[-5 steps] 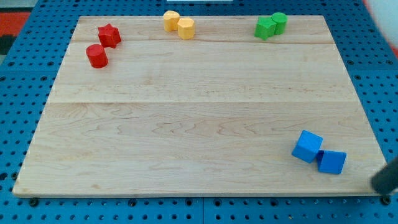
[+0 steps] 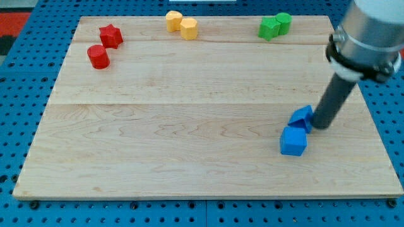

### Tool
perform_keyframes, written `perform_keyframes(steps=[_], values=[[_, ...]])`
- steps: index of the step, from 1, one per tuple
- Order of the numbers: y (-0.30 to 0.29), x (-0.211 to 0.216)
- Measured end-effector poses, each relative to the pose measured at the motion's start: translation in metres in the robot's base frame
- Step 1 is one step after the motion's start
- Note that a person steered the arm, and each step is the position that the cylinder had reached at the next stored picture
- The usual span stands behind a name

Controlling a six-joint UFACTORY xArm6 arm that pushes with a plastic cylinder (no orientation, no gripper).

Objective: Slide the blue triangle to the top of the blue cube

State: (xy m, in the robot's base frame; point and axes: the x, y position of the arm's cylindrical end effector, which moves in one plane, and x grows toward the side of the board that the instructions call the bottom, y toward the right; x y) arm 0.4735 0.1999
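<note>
The blue triangle [image 2: 302, 118] lies on the wooden board at the lower right. It touches the upper right corner of the blue cube [image 2: 293, 141], which sits just below and left of it. My tip [image 2: 320, 126] rests against the right side of the blue triangle, and the dark rod rises up and to the right to the arm's grey end.
A red star [image 2: 111, 35] and a red cylinder [image 2: 98, 57] sit at the top left. Two yellow blocks [image 2: 181, 25] stand at the top middle. Two green blocks [image 2: 274, 26] stand at the top right. The board's right edge [image 2: 379, 126] is near the rod.
The rod came from the lower right corner up onto the board. Both blue blocks have shifted left and upward, and the triangle now sits above and right of the cube.
</note>
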Motion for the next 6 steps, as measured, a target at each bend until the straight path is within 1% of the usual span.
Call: perform_keyframes(steps=[1, 2, 3, 4, 5, 6], values=[[0.031, 0.017], [0.047, 0.059], [0.018, 0.06], [-0.008, 0.018], [-0.035, 0.002], [0.002, 0.021]])
